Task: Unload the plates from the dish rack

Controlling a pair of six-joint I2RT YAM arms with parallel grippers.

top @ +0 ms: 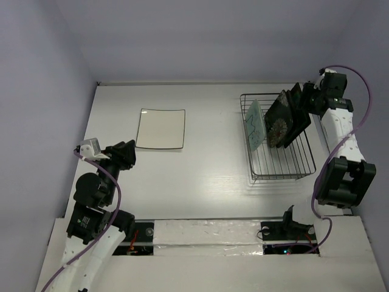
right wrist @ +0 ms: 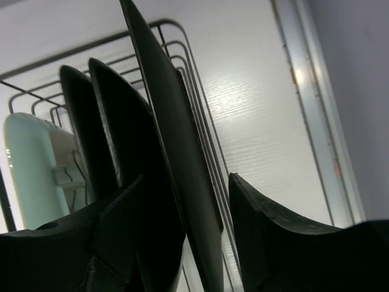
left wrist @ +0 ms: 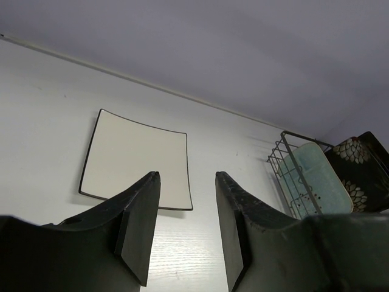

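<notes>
The white plate (top: 160, 128) lies flat on the table (top: 206, 176), left of the middle and nearer the far edge than the near one. It is out of the rack (top: 284, 177), which stands well apart from it along the table's right edge, reaching toward the far right corner.

Four plates stand on edge in the far half of the rack, leaning side by side. The mint-green plate (top: 256, 125) is on the side facing the table's middle. The flowered plate (top: 279, 121) is next to it, and two dark plates are nearest the right edge.

The left claw (left wrist: 185, 194) hangs near the table's left edge, just short of the white plate's near left corner. It is open, with nothing between its fingers.

The right claw (right wrist: 185, 179) is at the far right corner of the rack, spread open over the top rim of the outer dark plate, one finger on each side. Bare table shows between the plate and the finger on the right of the wrist view. On the other side, dark against dark, contact cannot be told.
</notes>
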